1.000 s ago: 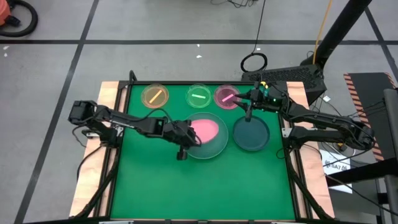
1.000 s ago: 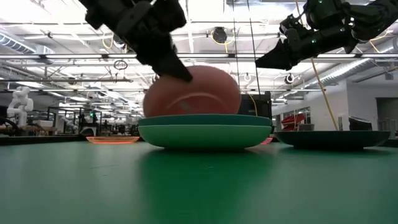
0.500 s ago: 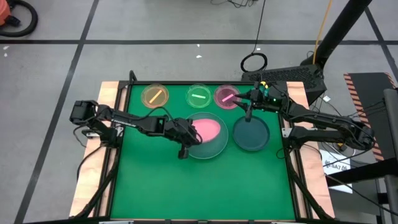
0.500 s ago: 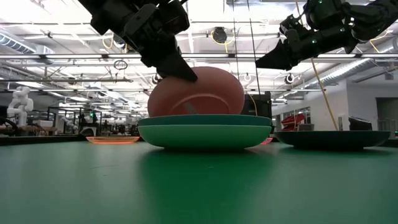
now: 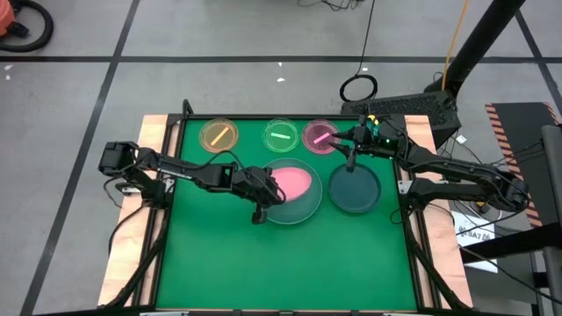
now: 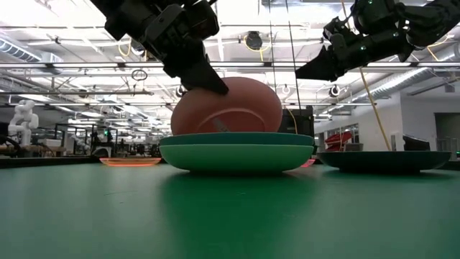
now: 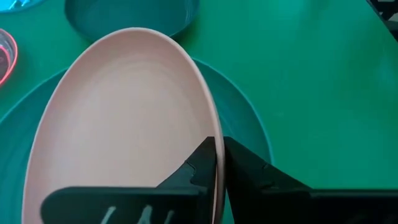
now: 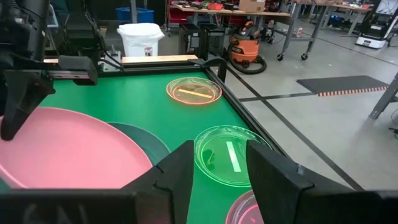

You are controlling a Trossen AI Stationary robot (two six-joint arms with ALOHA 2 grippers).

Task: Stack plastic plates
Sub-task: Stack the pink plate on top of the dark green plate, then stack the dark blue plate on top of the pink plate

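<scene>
The larger pink plate stands tilted over a stack of a frosted clear and a light green plate, held by my left gripper at the stack's left side. The dark teal plate lies flat to the stack's right. Small amber, green and pink plates lie in a row along the far edge. My right gripper hangs open in the air over the teal plate's far rim, holding nothing. A blue sliver shows at the left wrist view's corner. My left gripper pinches the pink plate's rim between its two fingers, one on the plate's hollow face and one on its underside. The fingers come slanting down from the table's left. The held rim is raised, the plate is steeply tilted, and its lower edge sits in the stack.
The green mat has wide free room on its near half and left side. A raised black frame and wooden boards border the mat. The right arm reaches in from the right edge. The room beyond holds benches and a vacuum.
My left gripper has shifted slightly toward the table's right, carrying the tilted pink plate with it over the stack; the plate's lower edge has stayed in the stack. For the last half second nothing has moved.
</scene>
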